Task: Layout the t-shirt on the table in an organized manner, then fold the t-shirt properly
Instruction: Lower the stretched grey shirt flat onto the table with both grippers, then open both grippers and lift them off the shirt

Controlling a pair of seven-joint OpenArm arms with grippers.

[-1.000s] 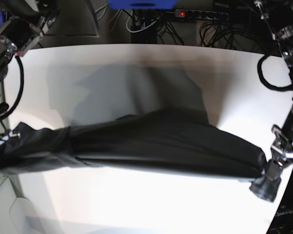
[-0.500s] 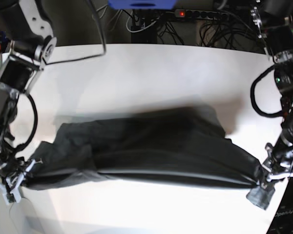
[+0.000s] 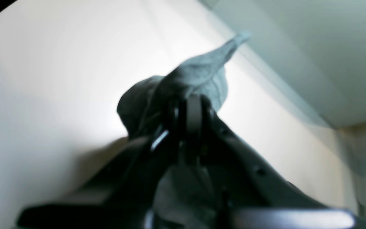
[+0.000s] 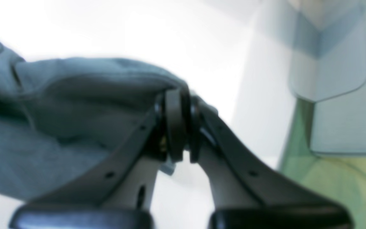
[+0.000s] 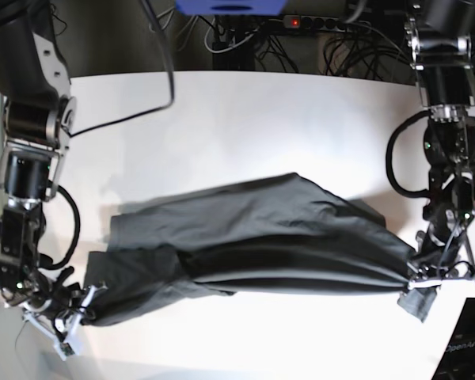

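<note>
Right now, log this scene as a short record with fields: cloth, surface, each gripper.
cloth: t-shirt, dark grey, stretched sideways between the two arms, rumpled, not folded
surface: white table, shirt body resting on it
left gripper: shut on one end of the shirt, near the table's edge
right gripper: shut on the other end
stage: spreading not finished, folds run along the shirt

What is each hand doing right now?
Left hand: closed, gripping the t-shirt.
Right hand: closed, gripping the t-shirt.
</note>
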